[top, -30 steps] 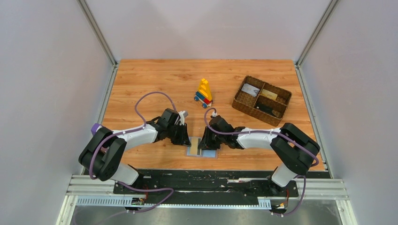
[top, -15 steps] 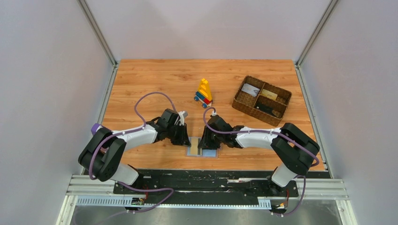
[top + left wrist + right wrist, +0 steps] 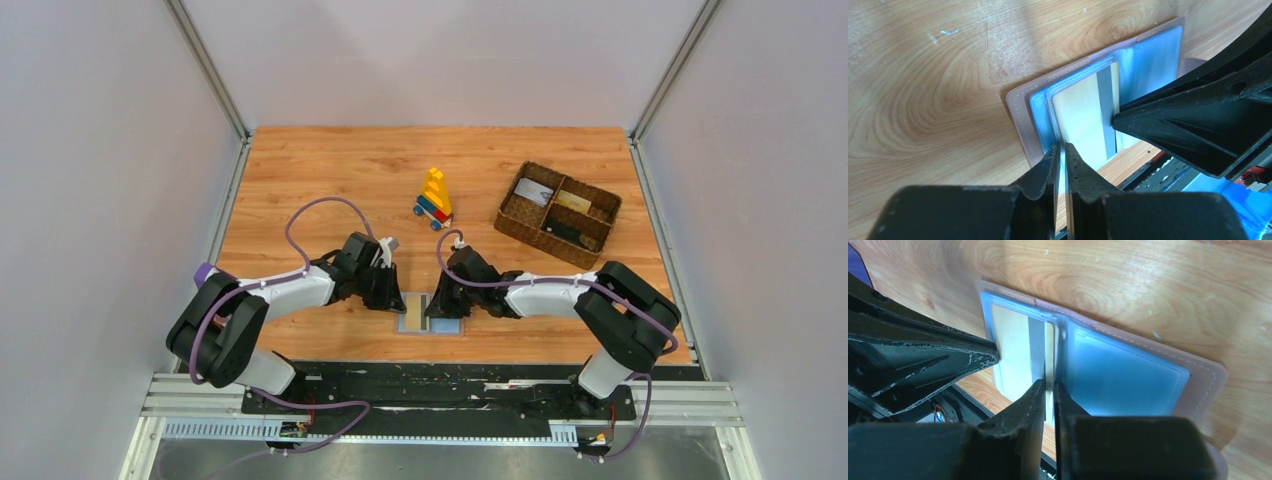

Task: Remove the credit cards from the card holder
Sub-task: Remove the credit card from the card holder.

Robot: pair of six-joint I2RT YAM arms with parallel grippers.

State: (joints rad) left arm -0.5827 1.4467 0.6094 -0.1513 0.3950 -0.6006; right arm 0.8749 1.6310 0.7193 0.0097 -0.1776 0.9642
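Wood table (image 3: 300, 180): open card holder (image 3: 1128, 375); left jaws grip its edge, right jaws apparently grip tan card (image 3: 1010, 340).

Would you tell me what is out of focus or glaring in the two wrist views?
Left wrist view: the left gripper soft, the light-blue folding card holder and tan card sharp, pale sheen on the pockets. Right wrist view: the right gripper soft, holder sharp.

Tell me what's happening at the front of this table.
Both arms are working on the open card holder, which lies flat on the table. The left gripper pinches its pocket edge, while the right gripper is shut on the tan card, still in its sleeve. Other cards already lie in the woven basket.
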